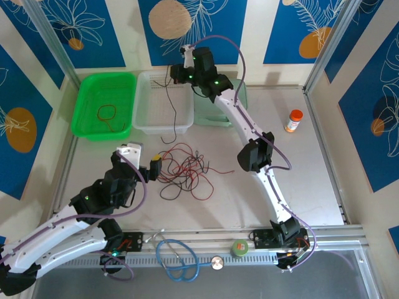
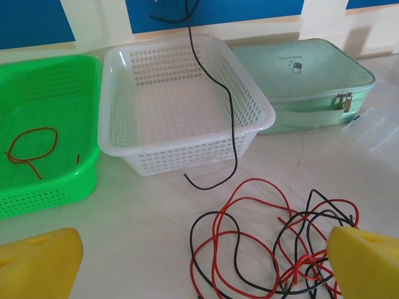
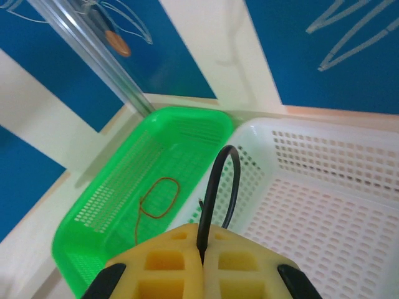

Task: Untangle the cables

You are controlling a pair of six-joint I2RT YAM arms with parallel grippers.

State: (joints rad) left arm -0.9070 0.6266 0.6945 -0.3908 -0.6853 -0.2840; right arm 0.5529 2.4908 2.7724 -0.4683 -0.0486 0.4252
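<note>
A tangle of red and black cables (image 1: 184, 171) lies on the table's middle, and the left wrist view has it (image 2: 268, 249) low and right of centre. My left gripper (image 1: 144, 161) (image 2: 206, 261) stands open just left of the tangle, with nothing between its yellow fingers (image 2: 37, 261). Over the white basket (image 1: 163, 126) my right gripper (image 1: 176, 73) (image 3: 201, 246) is shut on a black cable (image 3: 215, 187). That black cable (image 2: 230, 118) hangs across the basket's rim, and its free end rests on the table. One red cable (image 1: 107, 113) (image 2: 31, 146) (image 3: 156, 202) lies coiled in the green basket (image 1: 84, 128).
A mint zip case (image 1: 212, 115) stands right of the white basket. An orange-capped bottle (image 1: 293, 121) is at the far right. A blue stethoscope (image 1: 177, 258) and a green tape roll (image 1: 239, 248) lie on the near rail.
</note>
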